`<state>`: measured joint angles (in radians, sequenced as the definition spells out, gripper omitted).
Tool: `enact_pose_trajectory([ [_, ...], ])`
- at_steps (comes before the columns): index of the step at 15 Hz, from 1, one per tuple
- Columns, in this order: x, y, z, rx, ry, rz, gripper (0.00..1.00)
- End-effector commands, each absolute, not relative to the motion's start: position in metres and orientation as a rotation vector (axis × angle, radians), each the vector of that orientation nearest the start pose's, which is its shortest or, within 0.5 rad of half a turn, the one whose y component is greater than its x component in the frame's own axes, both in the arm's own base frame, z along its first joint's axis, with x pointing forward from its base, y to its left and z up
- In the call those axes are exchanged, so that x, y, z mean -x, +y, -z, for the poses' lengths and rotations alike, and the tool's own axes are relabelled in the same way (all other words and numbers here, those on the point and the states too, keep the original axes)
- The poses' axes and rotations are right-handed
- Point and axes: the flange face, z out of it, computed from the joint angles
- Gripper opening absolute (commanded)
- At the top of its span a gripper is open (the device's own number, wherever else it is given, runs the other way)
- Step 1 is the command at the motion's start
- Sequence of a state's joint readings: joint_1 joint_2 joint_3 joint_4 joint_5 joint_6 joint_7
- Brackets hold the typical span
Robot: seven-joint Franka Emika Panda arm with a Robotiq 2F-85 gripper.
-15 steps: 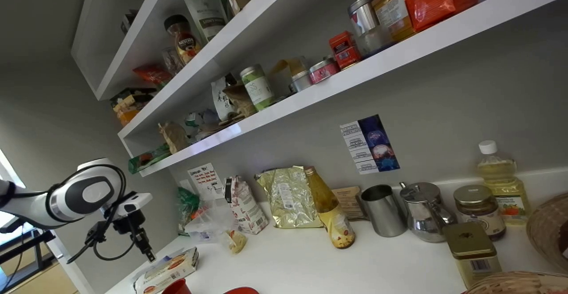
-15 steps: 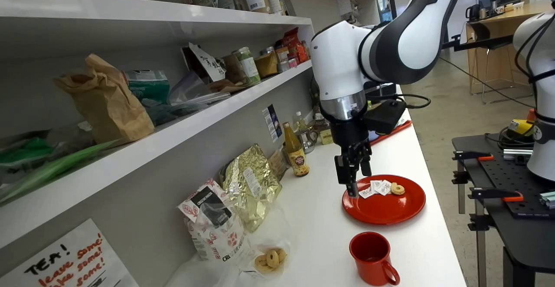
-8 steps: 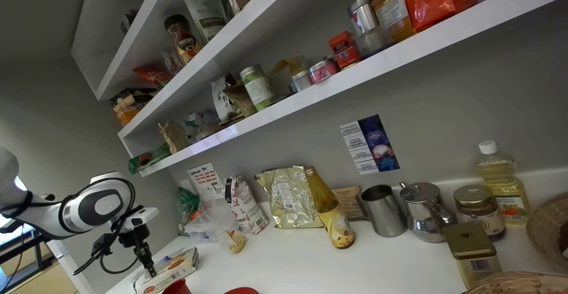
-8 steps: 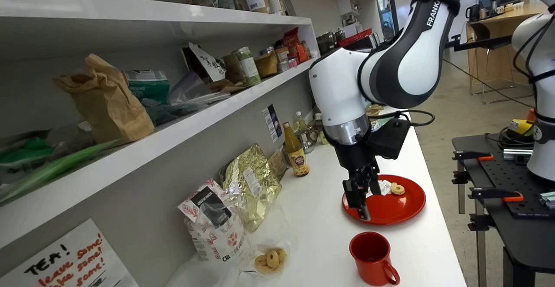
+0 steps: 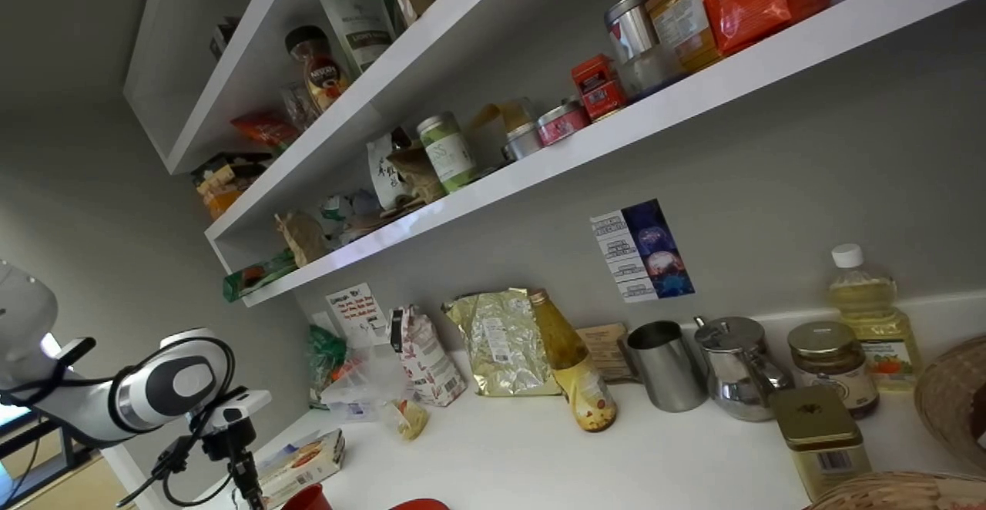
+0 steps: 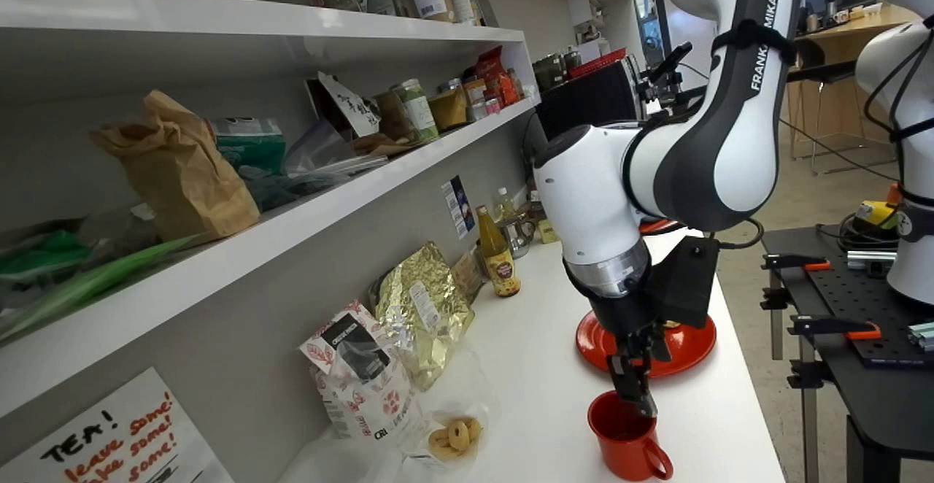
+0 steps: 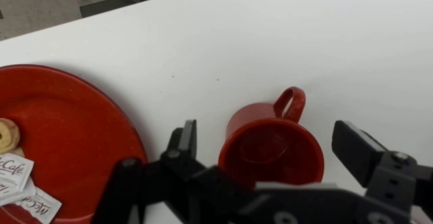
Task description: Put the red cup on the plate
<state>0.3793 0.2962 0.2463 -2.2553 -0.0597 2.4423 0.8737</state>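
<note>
The red cup [image 7: 270, 142] stands upright on the white counter, handle toward the counter's edge. In an exterior view the red cup [image 6: 620, 439] shows whole; in an exterior view only the top of the red cup [image 5: 308, 498] shows at the lower frame edge. My gripper [image 7: 265, 134] is open above the cup, one finger on each side of its rim in the wrist view, with gaps at both sides. In an exterior view the gripper [image 6: 649, 382] hangs over the cup's far rim. The red plate [image 7: 84, 122] lies beside the cup, partly behind the gripper in an exterior view [image 6: 689, 359].
On the plate lie white sugar packets [image 7: 17, 180] and a ring biscuit [image 7: 7, 136]. Bagged ring biscuits [image 6: 456, 438], a flour bag [image 6: 365, 373], a gold foil bag [image 6: 423, 315] and a bottle [image 6: 498, 253] stand along the wall. A shelf [image 6: 292, 206] runs above.
My open gripper has come down and moved from over the plate toward the red cup, and now hangs over its rim. The cup and plate have not moved.
</note>
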Motion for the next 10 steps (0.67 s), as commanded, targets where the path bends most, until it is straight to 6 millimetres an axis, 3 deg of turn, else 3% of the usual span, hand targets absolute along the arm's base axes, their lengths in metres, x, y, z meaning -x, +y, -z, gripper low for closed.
enact_pose_trajectory([
  [1, -0.434, 0.320, -0.210, 3.196, 0.354, -0.121, 1.00],
  [10, -0.463, 0.308, -0.204, 3.209, 0.427, -0.082, 1.00],
])
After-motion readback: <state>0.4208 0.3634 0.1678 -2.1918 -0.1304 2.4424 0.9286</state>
